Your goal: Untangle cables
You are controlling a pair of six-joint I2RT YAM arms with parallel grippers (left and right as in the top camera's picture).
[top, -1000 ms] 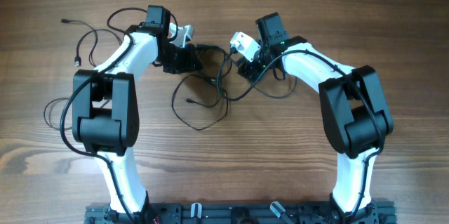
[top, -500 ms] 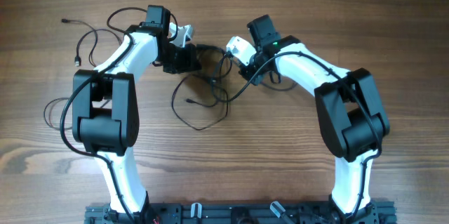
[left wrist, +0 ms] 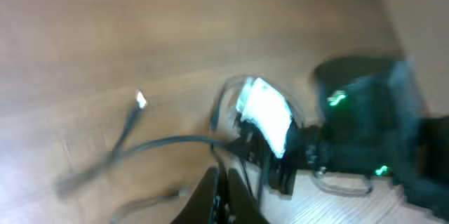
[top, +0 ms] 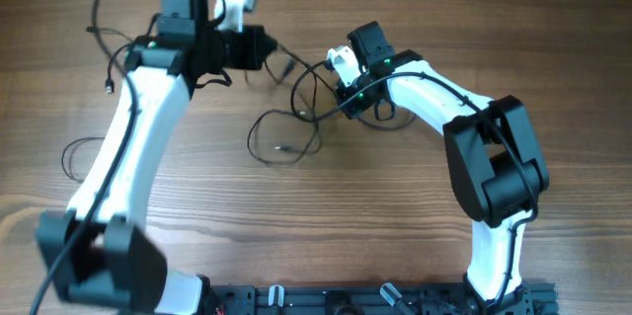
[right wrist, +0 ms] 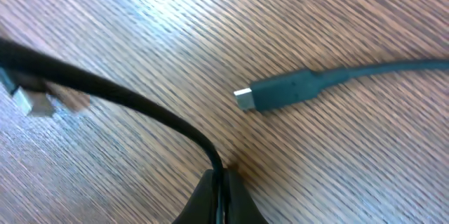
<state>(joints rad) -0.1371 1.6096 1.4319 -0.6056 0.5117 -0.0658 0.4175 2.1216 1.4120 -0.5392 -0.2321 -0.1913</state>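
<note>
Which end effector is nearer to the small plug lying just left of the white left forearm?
Left. The left end effector is to the right of the plug; the right end effector is much farther right.

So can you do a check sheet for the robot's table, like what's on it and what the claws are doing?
Surface: wooden table, plain wood grain.
Job's things: thin black cables tangled near the middle; one silver-tipped plug lies loose on the wood.
Clutter: nothing seen.
Claws: left claw shut on a cable, held above the table; right claw shut on a cable, low by the wood.
Cables: thick black lead loops over the left arm.
Surroundings: black rail along the near edge; nothing else seen.
</note>
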